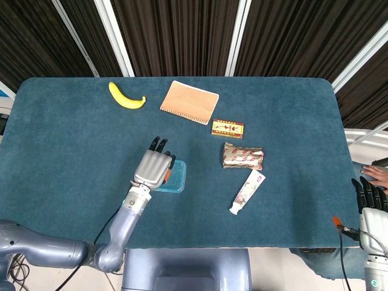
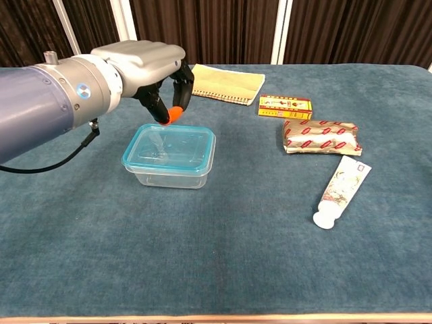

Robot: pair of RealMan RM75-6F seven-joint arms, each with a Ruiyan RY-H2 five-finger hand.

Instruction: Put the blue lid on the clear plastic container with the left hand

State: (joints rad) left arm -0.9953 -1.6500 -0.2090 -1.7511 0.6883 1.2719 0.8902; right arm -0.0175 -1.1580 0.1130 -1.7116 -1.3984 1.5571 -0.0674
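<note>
Blue lid [image 2: 173,143] sits flat on the clear plastic container [image 2: 170,173], edges lined up w/ the container's rim all round as far as chest view shows; container stands upright on the bench [image 2: 223,256], left of centre, on the teal cloth. Left hand [image 2: 150,64] hangs above the container's back-left corner, clear of the lid, nothing in it; fingers [image 2: 182,84] curl downward w/ an orange-tipped one nearest the lid, apart from it. In head view the same left hand [image 1: 153,168] covers the left part of the lid [image 1: 175,176], only the right strip showing. Right hand [image 1: 370,200] is at the far right edge of head view, off the bench, fingers straight and a little apart, holding nothing; not seen in chest view. Other stuff on the bench: banana [image 1: 125,97] back left, tan notebook [image 1: 189,102] just right of it, small red-yellow box [image 1: 227,128] nearer centre, foil snack pack [image 1: 243,156] in front of the box, and a white tube [image 1: 247,191] lying tilted, cap end toward the front edge, just in front of the pack. All of these lie well apart from the container.
</note>
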